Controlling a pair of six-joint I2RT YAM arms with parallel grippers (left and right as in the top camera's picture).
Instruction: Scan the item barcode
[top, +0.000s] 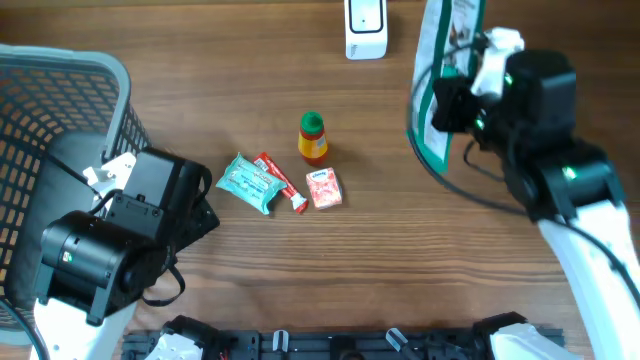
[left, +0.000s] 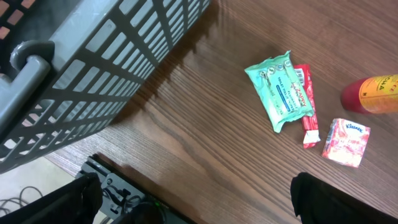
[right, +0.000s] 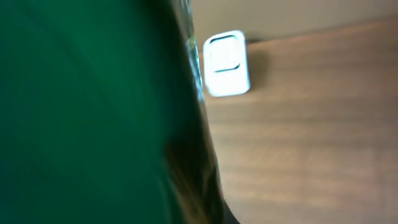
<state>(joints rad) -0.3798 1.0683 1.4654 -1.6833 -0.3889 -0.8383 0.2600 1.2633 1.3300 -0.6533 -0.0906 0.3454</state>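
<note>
A green pouch (right: 87, 112) fills most of the right wrist view, pinched upright between the fingers of the right gripper (top: 458, 100), with that arm reaching to the far right side. The white scanner (top: 365, 28) stands just left of the pouch, apart from it. The left arm sits folded low beside the basket (top: 60, 90). The left gripper (left: 199, 208) is spread wide and empty, facing the wipes pack (left: 280, 90) and tissue packet (left: 346, 142).
</note>
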